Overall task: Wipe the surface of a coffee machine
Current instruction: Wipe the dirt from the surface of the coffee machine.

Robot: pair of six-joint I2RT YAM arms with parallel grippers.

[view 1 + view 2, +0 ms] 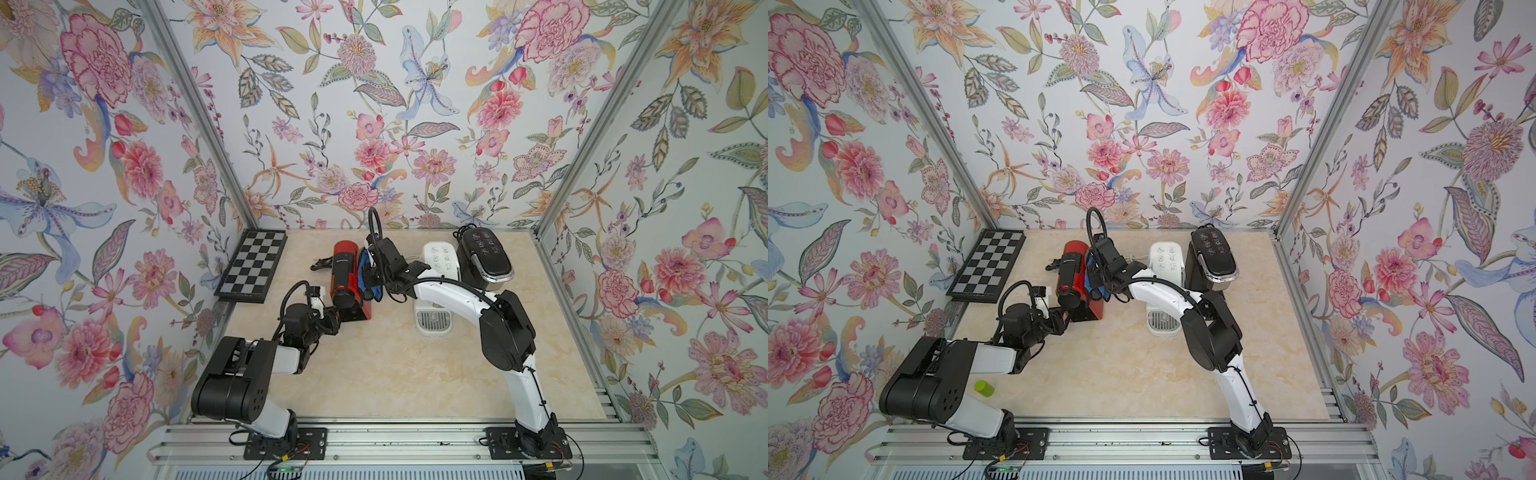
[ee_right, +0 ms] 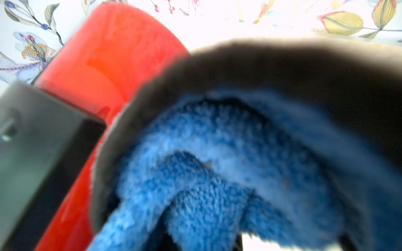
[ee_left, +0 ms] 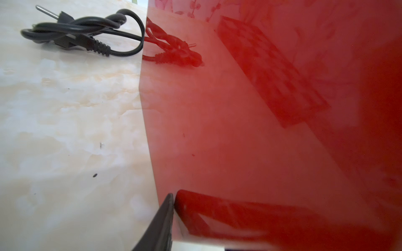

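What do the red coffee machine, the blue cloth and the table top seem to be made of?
The red coffee machine: probably glossy plastic or lacquered metal; its side mirrors the cable and chessboard. The blue cloth: soft microfibre or terry, with fuzzy pile. The table top: smooth marble-look surface, perhaps laminate; cream veining.

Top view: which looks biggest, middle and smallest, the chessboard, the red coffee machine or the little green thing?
1. Chessboard and red coffee machine: the chessboard looks biggest, the coffee machine middle.
2. Green cylinder: smallest by far.
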